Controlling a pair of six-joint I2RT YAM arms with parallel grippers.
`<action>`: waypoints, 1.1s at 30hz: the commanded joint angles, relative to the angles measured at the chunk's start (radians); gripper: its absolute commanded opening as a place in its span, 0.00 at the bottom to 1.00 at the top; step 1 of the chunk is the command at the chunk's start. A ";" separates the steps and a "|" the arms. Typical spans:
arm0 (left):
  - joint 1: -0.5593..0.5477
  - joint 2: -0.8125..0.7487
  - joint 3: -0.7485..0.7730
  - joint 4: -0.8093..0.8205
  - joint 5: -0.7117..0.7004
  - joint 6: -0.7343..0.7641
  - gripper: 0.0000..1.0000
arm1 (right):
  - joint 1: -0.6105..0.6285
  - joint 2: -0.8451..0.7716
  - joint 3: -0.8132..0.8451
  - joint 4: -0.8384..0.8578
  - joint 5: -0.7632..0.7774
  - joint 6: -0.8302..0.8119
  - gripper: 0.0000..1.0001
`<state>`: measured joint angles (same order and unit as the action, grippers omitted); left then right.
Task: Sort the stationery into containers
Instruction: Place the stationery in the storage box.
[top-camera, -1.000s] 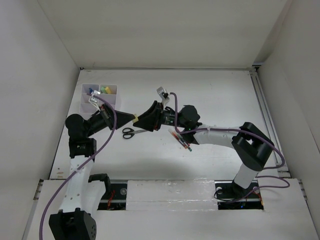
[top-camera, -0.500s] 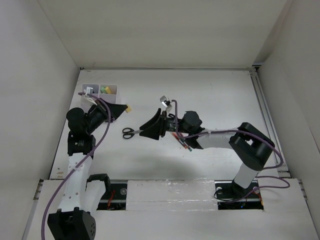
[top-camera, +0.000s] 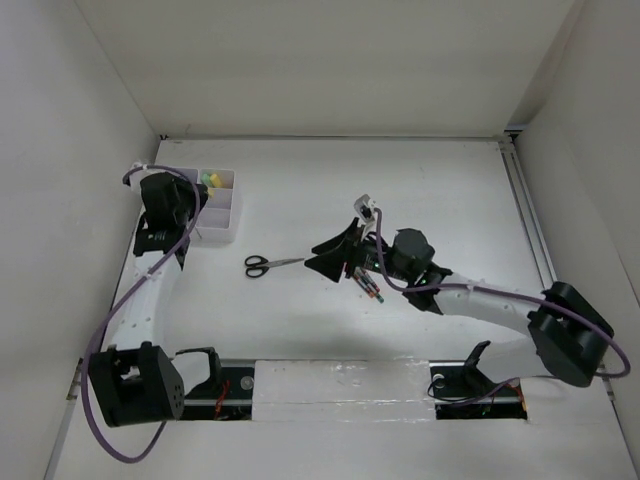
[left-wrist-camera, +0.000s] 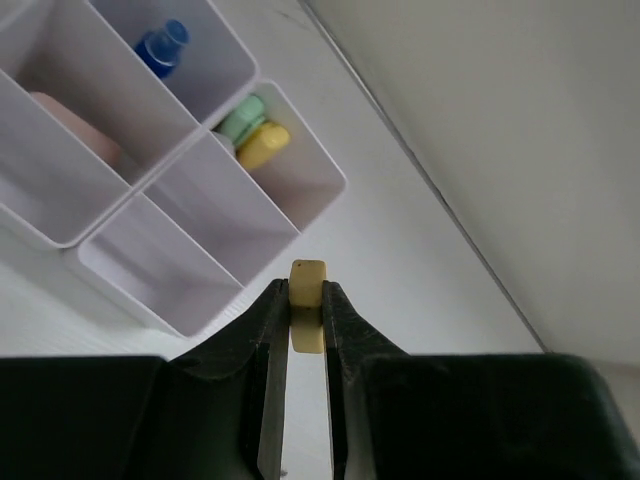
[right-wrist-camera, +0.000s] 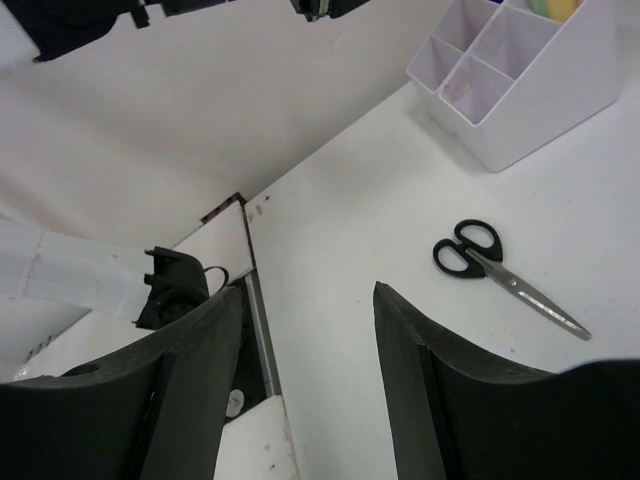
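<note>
My left gripper (left-wrist-camera: 306, 290) is shut on the tiny tan block (left-wrist-camera: 307, 300) and holds it above the white organizer box (left-wrist-camera: 210, 290). In the box I see the blue-capped bottle (left-wrist-camera: 162, 45), the pink eraser (left-wrist-camera: 75, 125) and the green and yellow highlighters (left-wrist-camera: 252, 130). In the top view the left gripper (top-camera: 188, 212) is over the organizer (top-camera: 222, 215). My right gripper (top-camera: 325, 255) is open and empty, right of the black-handled scissors (top-camera: 270, 264), which also show in the right wrist view (right-wrist-camera: 500, 275). Red pens (top-camera: 365, 282) lie under the right wrist.
Two organizer compartments nearest my left gripper (left-wrist-camera: 150, 260) hold nothing. The organizer also shows at the top right of the right wrist view (right-wrist-camera: 510, 70). The enclosure's left wall (top-camera: 80, 200) stands close beside the left arm. The table's near edge has a gap (right-wrist-camera: 255, 300).
My left arm has swung left and back to the organizer, carrying the tan block. My right gripper has drawn back to the right, away from the scissors, still open.
</note>
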<state>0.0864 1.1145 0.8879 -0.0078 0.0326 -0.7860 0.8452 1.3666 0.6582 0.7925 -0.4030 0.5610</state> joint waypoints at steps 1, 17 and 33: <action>0.001 0.053 0.095 -0.058 -0.184 -0.032 0.00 | 0.031 -0.118 -0.022 -0.148 0.119 -0.091 0.61; 0.001 0.347 0.174 -0.032 -0.148 -0.078 0.00 | 0.003 -0.360 -0.086 -0.366 0.216 -0.102 0.61; 0.001 0.424 0.192 0.049 -0.096 -0.087 0.00 | -0.006 -0.382 -0.104 -0.375 0.207 -0.121 0.62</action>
<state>0.0864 1.5394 1.0348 -0.0025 -0.0761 -0.8597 0.8448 0.9890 0.5560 0.3935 -0.1978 0.4587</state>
